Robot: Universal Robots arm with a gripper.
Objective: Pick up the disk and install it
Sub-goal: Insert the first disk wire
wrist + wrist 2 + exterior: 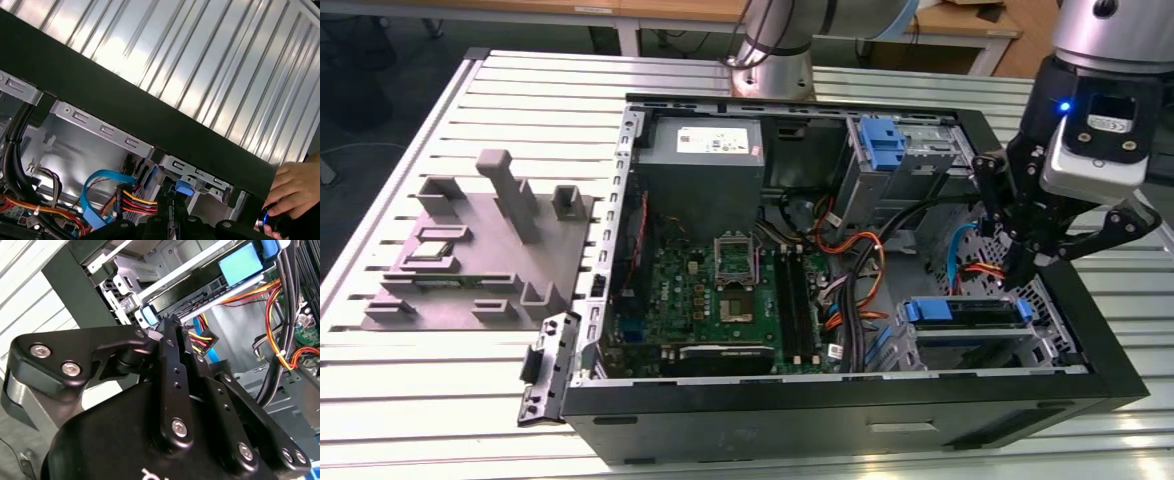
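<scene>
On the exterior view's left, a grey moulded plastic fixture with upright posts (474, 245) sits on the ribbed silver metal table (400, 400), with open slats all around it. Next comes the open black metal computer case (854, 410). Inside it, a grey boxy power supply (700, 160) carries a white label whose print is too small to make out, and a green circuit board (707, 290) lies below it. Further right, bundled black, orange and blue cables (854, 270) crowd the gap beside an upright blue plastic latch on a grey metal cage (883, 145). The disk (967, 312) stands on edge in the grey bay at the case's near corner on the exterior view's right, close to the case wall. It shows a dark edge framed by its blue carrier bracket, and no label on it can be seen. The black gripper (1021, 268) hangs just above it, its fingertips drawn nearly together, beside the red and yellow wires. In the second wrist view, one finger (170, 355) points at the disk's blue tab. In the first wrist view, a person's hand (295, 187) rests on a blue-lit button.
</scene>
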